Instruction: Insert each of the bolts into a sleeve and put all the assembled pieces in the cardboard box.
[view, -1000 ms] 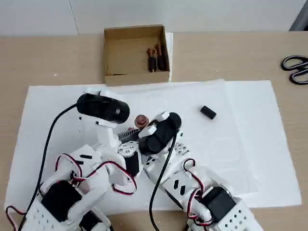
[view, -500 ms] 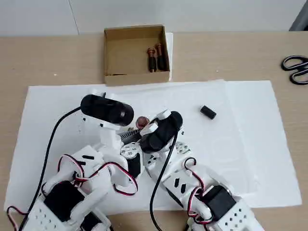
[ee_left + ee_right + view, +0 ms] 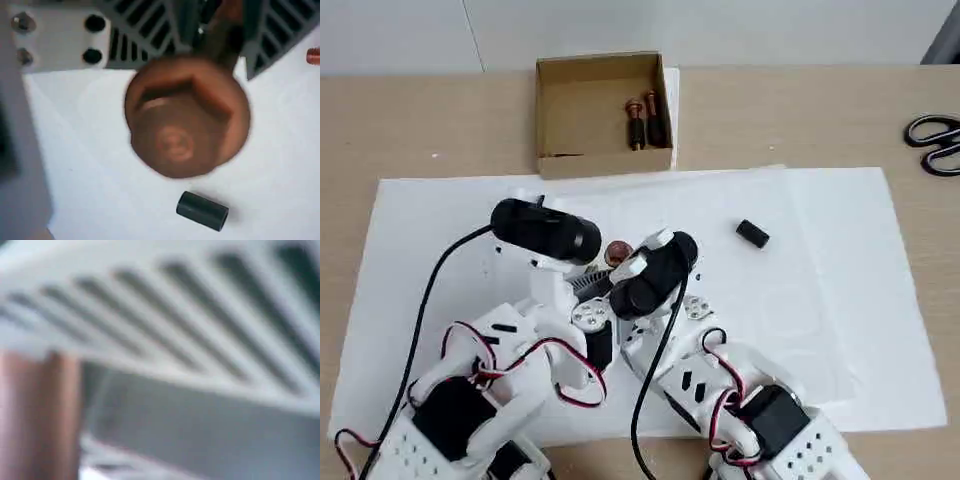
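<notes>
Pale wood of the desk (image 3: 420, 120) carries a white paper sheet (image 3: 840, 300), and both arms rise from its near edge, left arm (image 3: 480, 390) and right arm (image 3: 740, 395), leaning in toward each other over the middle of the sheet.

Between them you have the bolt (image 3: 187, 117). The left gripper (image 3: 220, 45) is clenched on its shank, with the broad copper head sticking out beyond the dark ribbed jaws, raised off the paper. The right gripper (image 3: 635, 262) sits just beside it – I cannot tell whether that one is clenched or released, since its own view is pressed too close.

Over the last second the left arm has edged a little toward the right arm, while the bolt head has hardly shifted. I read that as a small realignment of the bolt – not yet a move toward the sleeve.

Farther out, toward the right edge, the sleeve (image 3: 752, 233) lies alone on the sheet where it lay before, well apart from both arms, so your insertion is not yet begun. Near the far edge the cardboard box (image 3: 552, 110) already holds two assembled pieces (image 3: 645, 120) against its right wall, unchanged. Scissors (image 3: 935, 140) lie at the far right edge.
</notes>
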{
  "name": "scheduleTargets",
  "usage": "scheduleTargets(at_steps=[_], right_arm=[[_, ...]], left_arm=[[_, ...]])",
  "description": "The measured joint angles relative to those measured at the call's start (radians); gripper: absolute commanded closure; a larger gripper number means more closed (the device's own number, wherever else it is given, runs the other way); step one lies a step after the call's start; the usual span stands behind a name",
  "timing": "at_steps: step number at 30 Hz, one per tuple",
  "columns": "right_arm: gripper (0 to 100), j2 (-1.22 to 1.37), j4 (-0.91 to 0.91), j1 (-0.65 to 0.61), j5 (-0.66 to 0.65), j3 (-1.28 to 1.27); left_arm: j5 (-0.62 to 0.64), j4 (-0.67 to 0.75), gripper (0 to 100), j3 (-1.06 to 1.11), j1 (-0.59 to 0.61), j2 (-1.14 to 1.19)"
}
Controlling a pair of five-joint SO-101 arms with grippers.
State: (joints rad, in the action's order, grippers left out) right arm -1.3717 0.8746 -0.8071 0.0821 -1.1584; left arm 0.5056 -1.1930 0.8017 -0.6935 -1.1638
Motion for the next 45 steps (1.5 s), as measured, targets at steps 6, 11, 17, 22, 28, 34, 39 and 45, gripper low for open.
scheduleTargets(at_steps=[6, 11, 17, 22, 28, 34, 39, 45], right_arm=[[99.5, -0.005, -0.008, -0.008, 0.000, -0.018], [99.5, -0.005, -0.037, -0.002, -0.005, -0.032], [99.5, -0.003, -0.037, 0.003, -0.003, -0.068], [99.5, -0.003, -0.041, 0.002, -0.003, -0.072], [99.5, -0.003, -0.048, 0.068, -0.003, -0.077], [99.5, -0.003, -0.048, 0.219, -0.003, -0.143], [99.5, -0.003, -0.048, 0.279, -0.002, -0.152], [99.5, 0.048, -0.048, 0.342, 0.035, -0.207]], left_arm=[[-0.021, -0.037, 99, -0.075, 0.094, 0.017], [-0.029, -0.035, 99, -0.101, 0.195, 0.028], [-0.014, -0.035, 99, -0.163, 0.265, 0.028], [-0.005, -0.035, 99, -0.169, 0.267, 0.028], [0.005, -0.035, 99, -0.026, 0.270, 0.028], [0.080, 0.020, 99, 0.095, 0.270, 0.028], [0.106, 0.031, 99, 0.146, 0.270, 0.037], [0.110, 0.031, 99, 0.146, 0.301, 0.189]])
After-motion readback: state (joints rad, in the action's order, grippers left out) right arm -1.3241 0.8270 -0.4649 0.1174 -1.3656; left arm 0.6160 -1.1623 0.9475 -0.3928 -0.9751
